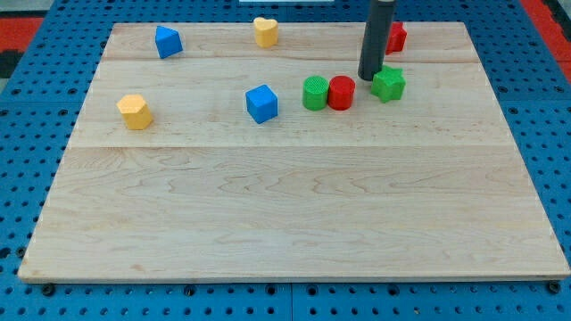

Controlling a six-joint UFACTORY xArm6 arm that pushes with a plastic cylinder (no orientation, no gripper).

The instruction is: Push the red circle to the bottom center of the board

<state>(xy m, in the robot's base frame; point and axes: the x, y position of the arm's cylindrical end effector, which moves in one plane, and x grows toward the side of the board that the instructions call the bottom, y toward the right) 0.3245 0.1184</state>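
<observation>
Red circle, short upright cylinder, ribbed sides

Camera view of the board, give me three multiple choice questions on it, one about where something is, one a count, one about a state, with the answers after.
1. Where is my tip relative to the red circle?
A. Just above and to the view's right of it
B. At the view's bottom left of it
C. Far off by the yellow blocks

2. How many blue blocks are on the board?
A. One
B. Two
C. Four

3. How does the red circle stand to the green circle?
A. Stacked on top of it
B. Far apart from it
C. Side by side, touching or nearly so

Answers:
A, the rod ends between the red circle and the green star, slightly higher in the view.
B, one blue block at the view's top left and a blue cube near the middle.
C, they sit edge to edge with no visible gap.
</observation>
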